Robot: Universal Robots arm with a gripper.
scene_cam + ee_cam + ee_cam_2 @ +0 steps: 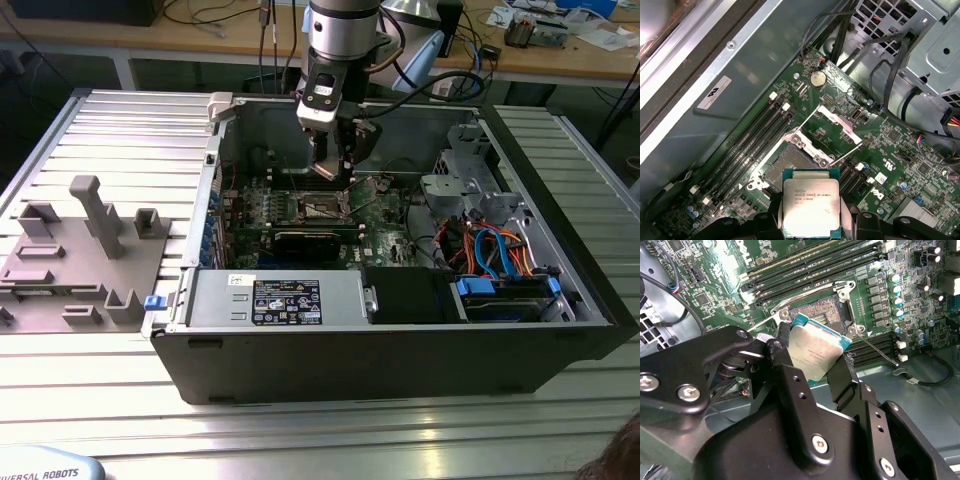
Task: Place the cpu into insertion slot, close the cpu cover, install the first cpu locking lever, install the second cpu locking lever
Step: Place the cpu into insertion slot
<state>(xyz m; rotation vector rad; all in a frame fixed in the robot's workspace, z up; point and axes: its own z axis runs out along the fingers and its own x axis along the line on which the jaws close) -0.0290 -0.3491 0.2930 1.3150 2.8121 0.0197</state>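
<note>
Above the motherboard (390, 225) inside the open computer case (400, 340), which lies on the ribbed metal bench (100, 130), the gripper (335, 160) hangs with its fingers closed on opposite edges of the cpu (811, 207). Both wrist views show the chip held between the black fingers (782, 360), dull metal top facing the cameras, clear of the board and not seated.

The insertion slot (790, 162) sits just past the chip, beside the long memory slots (747, 147). Its contact field is exposed and nothing lies in it. The cpu cover (840, 125) stands swung open beside the slot, its window visible. One thin locking lever (880, 350) projects free from the socket corner, unlatched.

Judged from this, the task is at its first step. The chip is gripped and near the slot, but placing it, closing the cover and both lever steps are not yet done.
</note>
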